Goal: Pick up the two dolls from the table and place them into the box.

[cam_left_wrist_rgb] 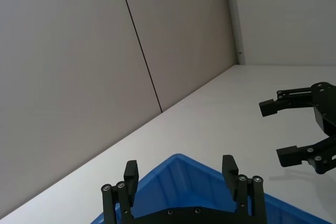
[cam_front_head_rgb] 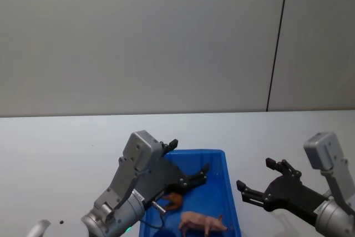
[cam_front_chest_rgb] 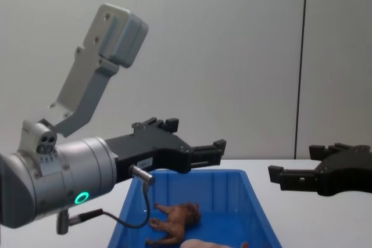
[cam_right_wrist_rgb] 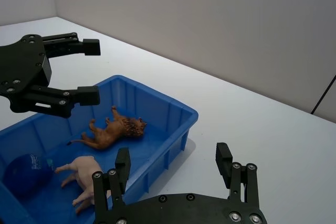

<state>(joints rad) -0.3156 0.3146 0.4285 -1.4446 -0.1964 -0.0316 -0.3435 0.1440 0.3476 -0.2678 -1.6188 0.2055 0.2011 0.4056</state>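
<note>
- White desk (cam_front_head_rgb: 55,154) spreads far wider than anything on it, running back to a pale grey wall
- Bright blue plastic box (cam_right_wrist_rgb: 157,114) sits on the desk between the two arms; the right wrist view shows its ribbed inner walls and rolled rim
- Left gripper (cam_front_head_rgb: 188,166) hangs over the box's far end with jaws wide and nothing between them; the chest view shows it raised above the rim
- Right gripper (cam_front_head_rgb: 256,178) hovers over bare desk just beside the box's right wall, jaws wide and empty
- Pale pink pig (cam_front_head_rgb: 202,223) lies in the near part of the box; the right wrist view shows it on its side, legs out
- Reddish-brown shaggy animal (cam_right_wrist_rgb: 113,132) lies on its side on the box floor, beyond the pig
- Small rounded blue object (cam_right_wrist_rgb: 23,174) rests in the box near the pig, seen from the right wrist
</note>
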